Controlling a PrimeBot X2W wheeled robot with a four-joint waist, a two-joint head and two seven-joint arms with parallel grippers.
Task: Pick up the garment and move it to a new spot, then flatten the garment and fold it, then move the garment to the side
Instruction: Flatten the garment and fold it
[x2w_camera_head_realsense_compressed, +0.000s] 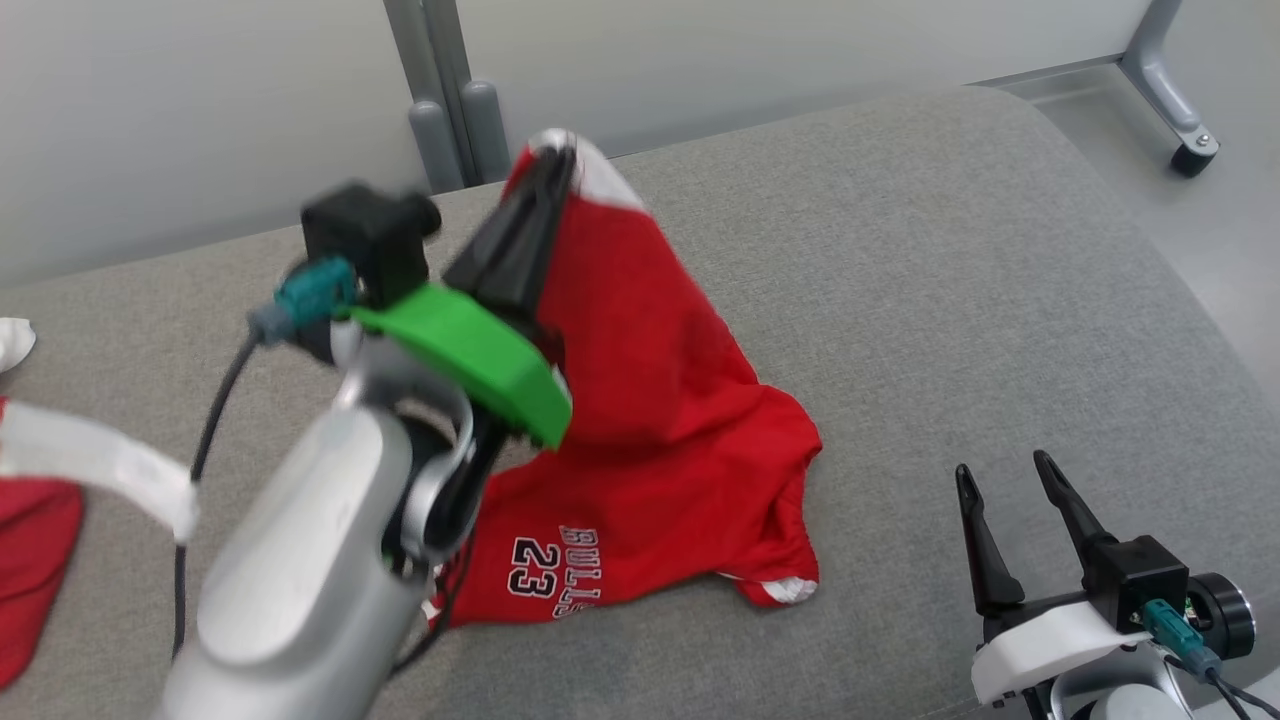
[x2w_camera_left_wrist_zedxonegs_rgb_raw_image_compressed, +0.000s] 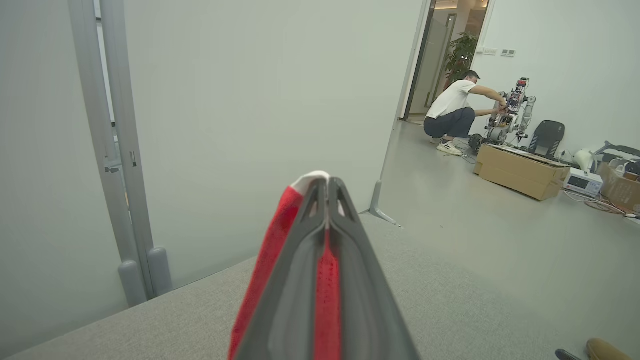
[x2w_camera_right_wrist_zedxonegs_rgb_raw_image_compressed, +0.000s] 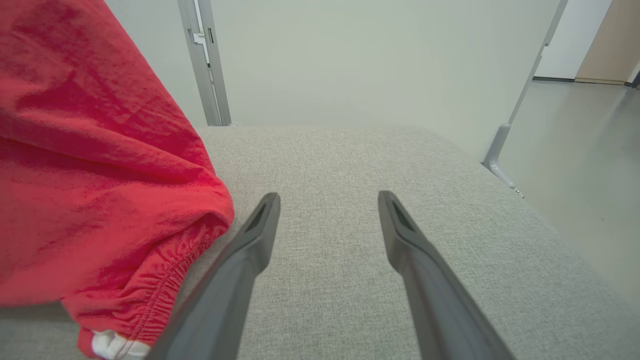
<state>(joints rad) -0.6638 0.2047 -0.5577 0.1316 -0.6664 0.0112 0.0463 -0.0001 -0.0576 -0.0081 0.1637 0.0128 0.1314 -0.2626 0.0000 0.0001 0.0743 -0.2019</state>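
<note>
Your right tool (x2w_camera_head_realsense_compressed: 1002, 466) hovers nearest, fingers spread and empty, above the grey counter (x2w_camera_head_realsense_compressed: 950, 300). Just to its left the red garment (x2w_camera_head_realsense_compressed: 660, 400) lies partly on the counter. From there it rises to your left tool (x2w_camera_head_realsense_compressed: 553, 160), which pinches its white-trimmed edge aloft.

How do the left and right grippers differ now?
Left gripper, on a green mount, grips the white-trimmed edge of the red basketball jersey; right gripper, on a white mount, stands open, holding nothing. Left is raised, holding cloth above the grey table top; right sits low beside the jersey, apart. Both have long dark fingers.
</note>
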